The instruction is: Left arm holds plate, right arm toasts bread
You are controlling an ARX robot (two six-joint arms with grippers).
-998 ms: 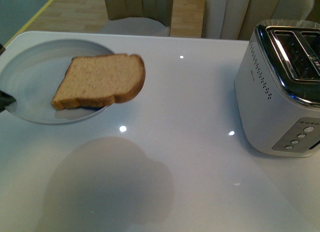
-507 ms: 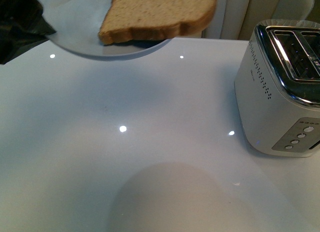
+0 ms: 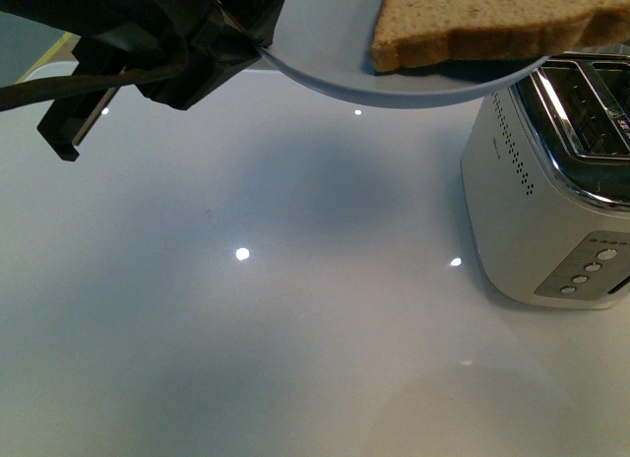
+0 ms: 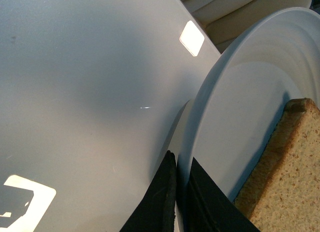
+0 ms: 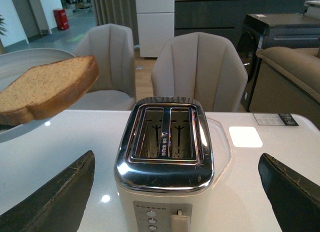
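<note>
Well, my left claw (image 3: 258,45) pinches just the plate (image 3: 325,43) rim; bread (image 3: 492,24) overhangs the edge opposite it, so tilt could dump it; right claw (image 5: 172,192) gapes empty

The worktop (image 3: 295,309) is glossy white and smooth, mirroring lights as bright spots. The plate (image 3: 325,38) looks like glazed ceramic, smooth with a soft sheen and faint concentric ridges. The bread (image 3: 492,14) has a rough, porous crumb and a darker matt crust. The toaster (image 3: 517,191) has a satin pale body under a mirror-polished chrome top. The left gripper (image 4: 180,197) has matt black jaws. The chairs (image 5: 200,67) look upholstered in pale cloth.
</note>
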